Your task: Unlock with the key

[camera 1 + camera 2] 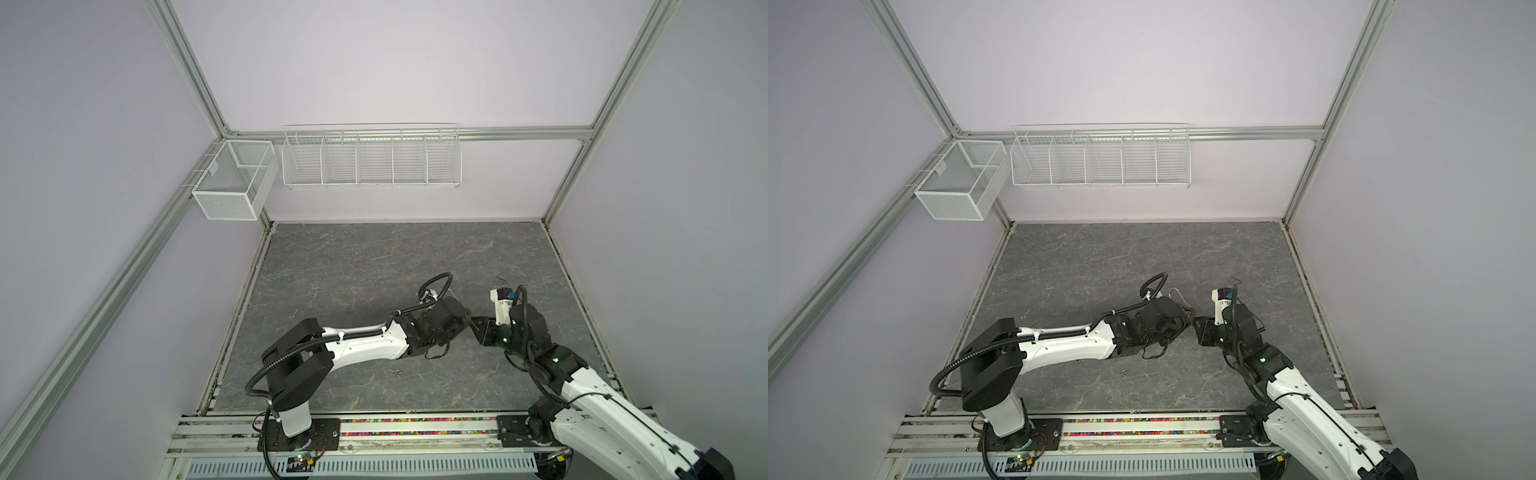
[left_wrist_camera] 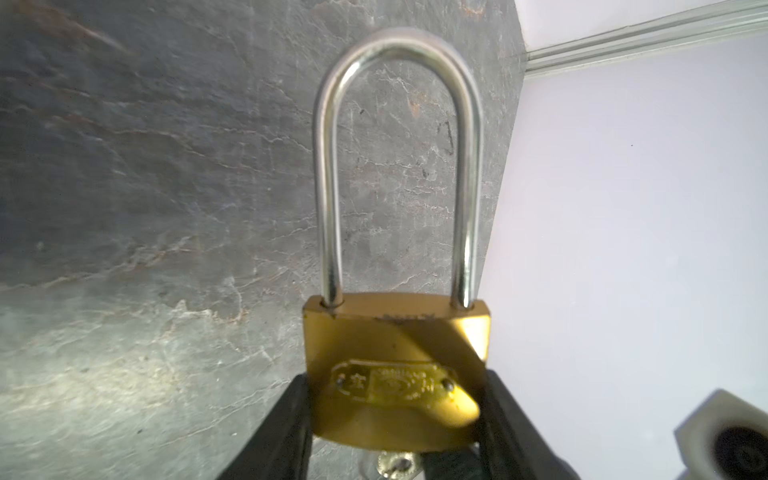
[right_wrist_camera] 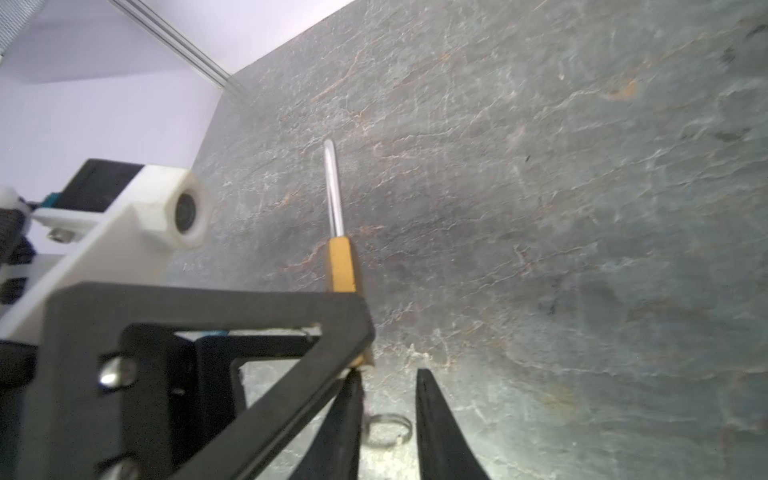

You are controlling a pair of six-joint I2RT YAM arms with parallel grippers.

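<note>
The left gripper (image 2: 397,415) clamps the brass padlock with its long steel shackle (image 2: 395,340) by the body, above the grey stone-patterned tabletop (image 1: 353,270). Both shackle legs sit in the body, so it looks locked. The small silver key (image 2: 395,463) stands in the body's end opposite the shackle, facing the right gripper (image 3: 388,372), whose jaws are narrowly parted around the key's wire ring (image 3: 386,428), apparently gripping nothing. The lock's long axis runs straight away from that claw, so the right arm is nearer for turning. The white mesh basket (image 1: 232,183) and white 5-bay wire rack (image 1: 370,158) on the wall hold nothing visible.
</note>
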